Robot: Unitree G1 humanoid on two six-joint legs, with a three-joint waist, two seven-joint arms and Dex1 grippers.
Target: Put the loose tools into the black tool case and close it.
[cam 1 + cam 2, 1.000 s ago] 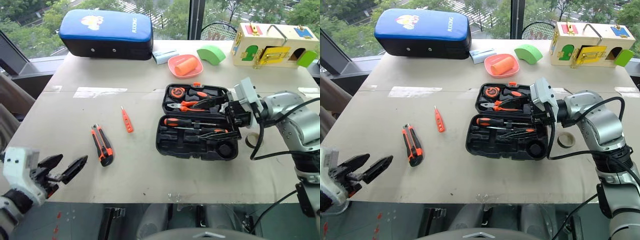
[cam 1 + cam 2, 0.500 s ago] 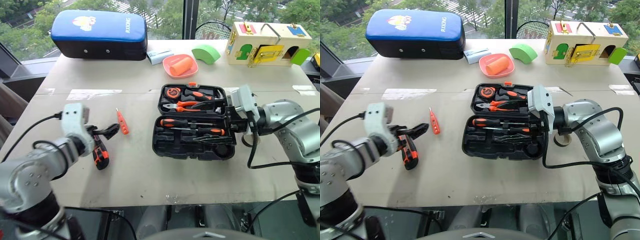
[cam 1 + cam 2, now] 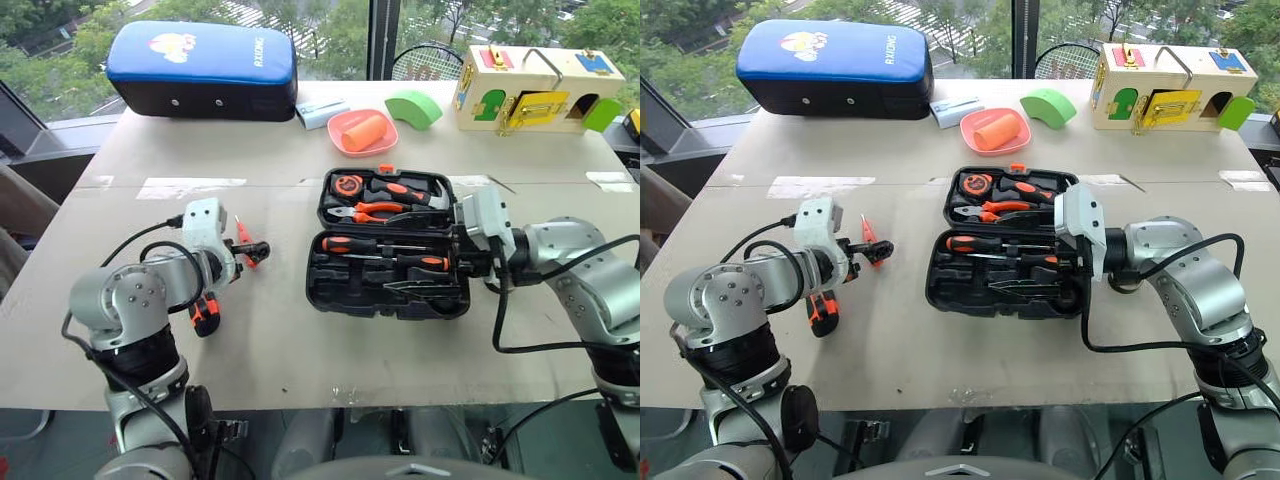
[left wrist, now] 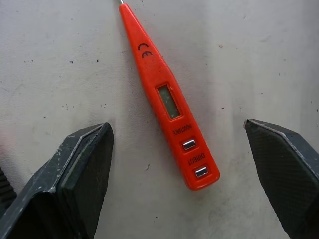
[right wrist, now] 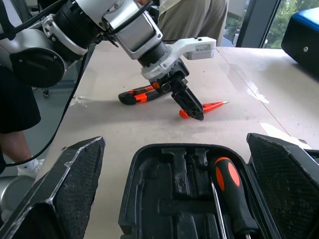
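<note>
In the left eye view you had the left gripper point(image 3: 252, 249) low over the orange tester screwdriver point(image 3: 243, 240) on the grey worktop point(image 3: 300, 340), its fingers spread and holding nothing. The utility knife point(image 3: 203, 313) lay near it, partly under the arm. The black tool case point(image 3: 390, 245) stood open at the middle, with two screwdrivers point(image 3: 385, 252) already in their recesses. The right gripper point(image 3: 468, 250) waited at the case's right edge, fingers spread and empty too.

In the left wrist view the tester screwdriver point(image 4: 169, 102) lay flat between the two fingers point(image 4: 75, 174), apart from both. I judge it light, stiff and smooth plastic, so it could slide or turn when pinched; you would best take it across the thick body near the buttons, not at the thin tip.

In the right wrist view the case's empty recesses point(image 5: 184, 199) were near, and a person point(image 5: 199, 20) stood behind the worktop.

The surface looked matt and flat, a little scuffed. Large windows with trees outside were behind the worktop.
</note>
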